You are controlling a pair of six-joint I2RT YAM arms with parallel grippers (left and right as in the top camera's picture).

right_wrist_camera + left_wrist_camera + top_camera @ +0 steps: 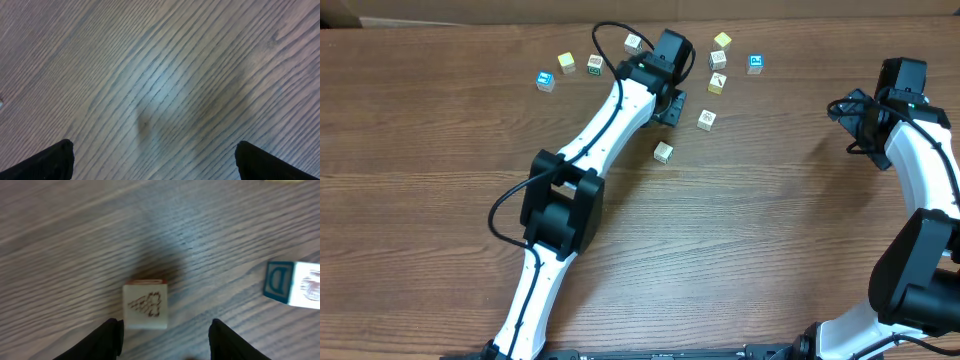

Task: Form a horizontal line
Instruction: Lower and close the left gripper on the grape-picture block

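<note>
My left gripper (167,332) stands open. A pale letter cube (145,304) sits just ahead of its tips and between them, touching neither; the mark on it is too blurred to read. A blue-lettered cube (292,282) lies well off to the right, apart from the first, so they form no line. My right gripper (155,147) hangs open over the table (150,75).

Robotics lab bench, seen from overhead. A brown wood-grain counter (440,130) fills the frame. Two white-and-black robot arms are mounted at its near edge: the left arm (620,110) reaches across the middle and the right arm (920,160) bends at the side. Black cables (491,215) loop off their joints. Small wooden letter cubes (663,152) lie scattered near the far edge.
</note>
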